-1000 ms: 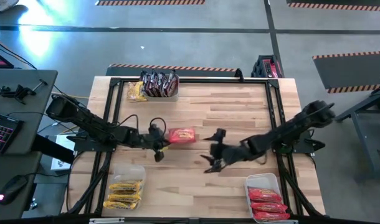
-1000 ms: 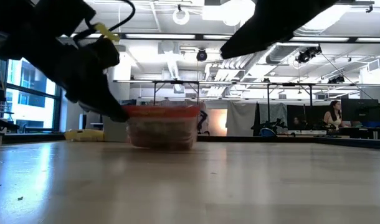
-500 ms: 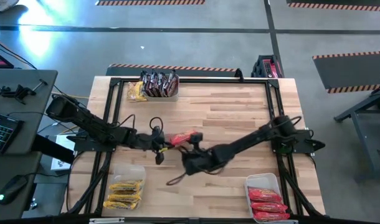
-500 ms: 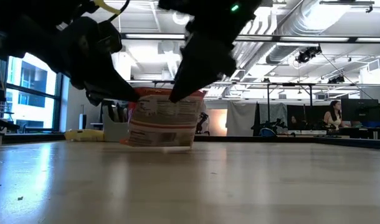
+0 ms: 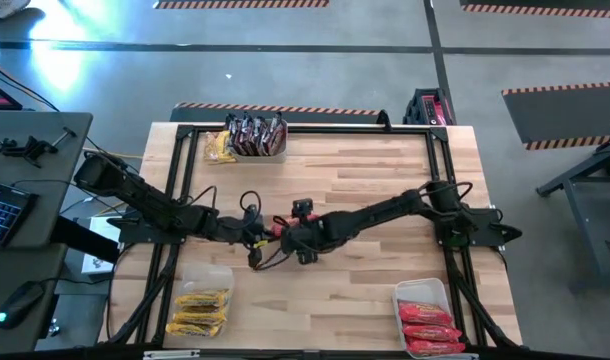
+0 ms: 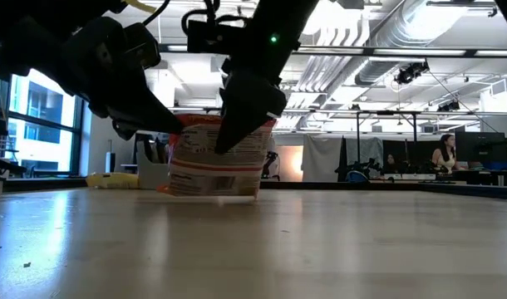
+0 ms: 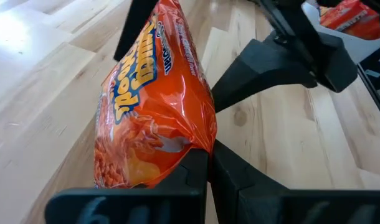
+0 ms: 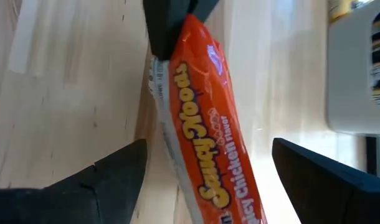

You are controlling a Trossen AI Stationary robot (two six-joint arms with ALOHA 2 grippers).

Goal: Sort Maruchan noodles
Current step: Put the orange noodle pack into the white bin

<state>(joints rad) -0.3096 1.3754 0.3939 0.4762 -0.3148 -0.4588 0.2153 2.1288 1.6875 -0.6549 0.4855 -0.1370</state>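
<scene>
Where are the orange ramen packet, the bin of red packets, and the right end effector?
orange ramen packet [image 7: 154, 106], left wrist view, printed front.
bin of red packets [image 5: 404, 292], high view, far rim.
right end effector [image 8: 209, 171], right wrist view, between its fingertips.

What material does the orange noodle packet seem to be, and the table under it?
The orange noodle packet looks like thin glossy plastic film: it shows bright highlights and crinkles where the left gripper pinches its edge. The table looks like pale wood, with visible plank seams and grain, in a smooth, slightly shiny finish.
</scene>
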